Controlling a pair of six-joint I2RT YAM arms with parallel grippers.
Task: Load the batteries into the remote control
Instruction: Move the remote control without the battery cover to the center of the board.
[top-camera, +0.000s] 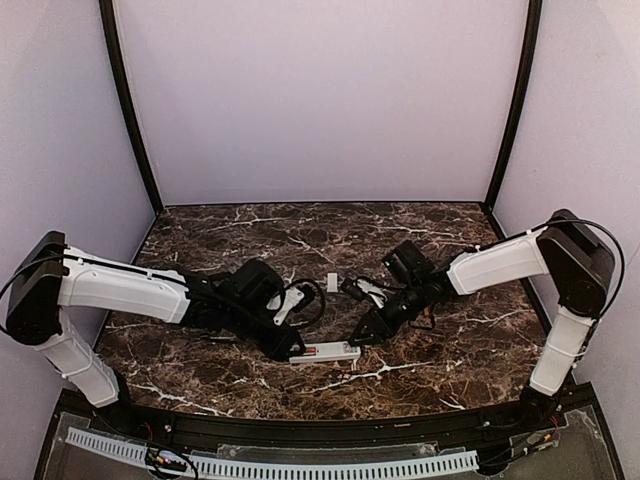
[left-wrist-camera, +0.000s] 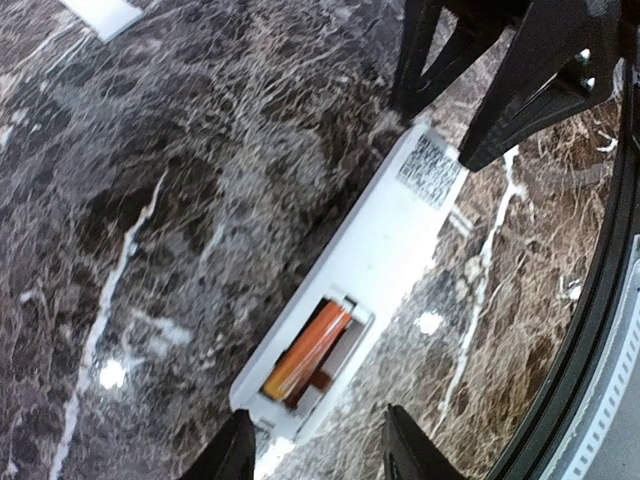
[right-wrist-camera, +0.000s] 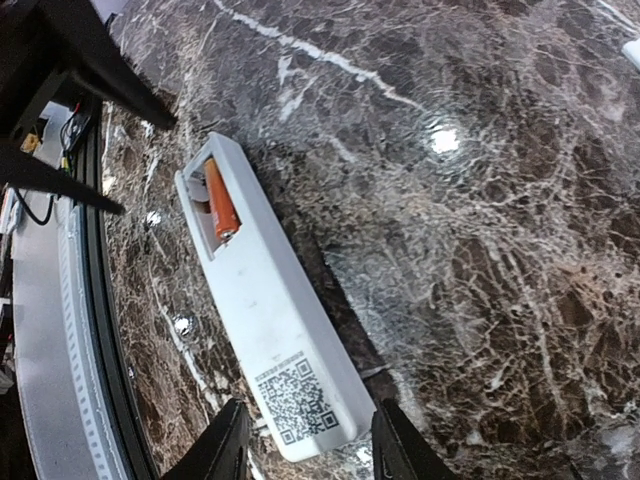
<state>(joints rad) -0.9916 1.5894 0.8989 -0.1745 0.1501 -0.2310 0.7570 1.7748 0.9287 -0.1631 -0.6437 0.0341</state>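
Note:
The white remote control lies flat on the marble near the front edge, its battery slot facing up. One orange battery lies in the slot, and the bay beside it is bare. My left gripper is open, its fingers on either side of the slot end. My right gripper is open around the end with the dark code label. A gap shows on one side of the remote, and the other finger sits right at its corner.
A small white piece lies on the marble behind the remote, between the two arms. The black front rail and a white slotted strip run just in front of the remote.

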